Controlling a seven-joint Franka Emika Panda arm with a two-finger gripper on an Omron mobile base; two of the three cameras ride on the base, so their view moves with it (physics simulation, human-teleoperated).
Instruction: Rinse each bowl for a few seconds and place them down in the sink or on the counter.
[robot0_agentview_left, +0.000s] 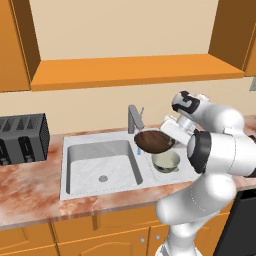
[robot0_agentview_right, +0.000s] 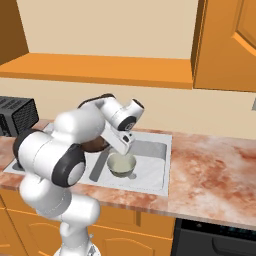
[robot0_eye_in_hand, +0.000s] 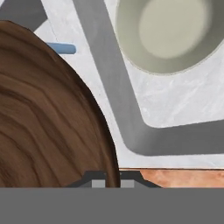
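Two small round bowls are in play at the wide white-grey double-basin sink (robot0_agentview_left: 100, 150). The dark brown, shallow bowl with a wood-grain look (robot0_agentview_left: 154, 141) is held in the air by the two-finger gripper (robot0_eye_in_hand: 112, 180), roughly upright just beside the spout of the grey angular faucet (robot0_agentview_left: 134, 119), above the divider between the two basins. In the hand view its grained surface (robot0_eye_in_hand: 48, 118) takes up the left side, and its rim runs down between the two dark fingertips (robot0_eye_in_hand: 97, 179), which sit close together on either side of that rim (a narrow grip, pinching the bowl's edge). A short thin blue streak of water (robot0_agentview_left: 138, 150) shows just below the spout, beside the bowl's lower edge; in the hand view it appears as a small blue bar (robot0_eye_in_hand: 61, 48) next to the rim.

The pale cream-green bowl with a darker grey outside (robot0_agentview_left: 165, 161) sits upright on the floor of the right basin, just below and apart from the held bowl. From the right base camera it (robot0_agentview_right: 121, 165) lies in front of the white wrist, with the brown bowl (robot0_agentview_right: 95, 145) partly hidden behind the arm.

The reddish-brown marbled stone countertop (robot0_agentview_right: 210, 170) surrounds the sink. A dark grey toaster with slots (robot0_agentview_left: 22, 137) stands on it at the far left, well apart from the sink.
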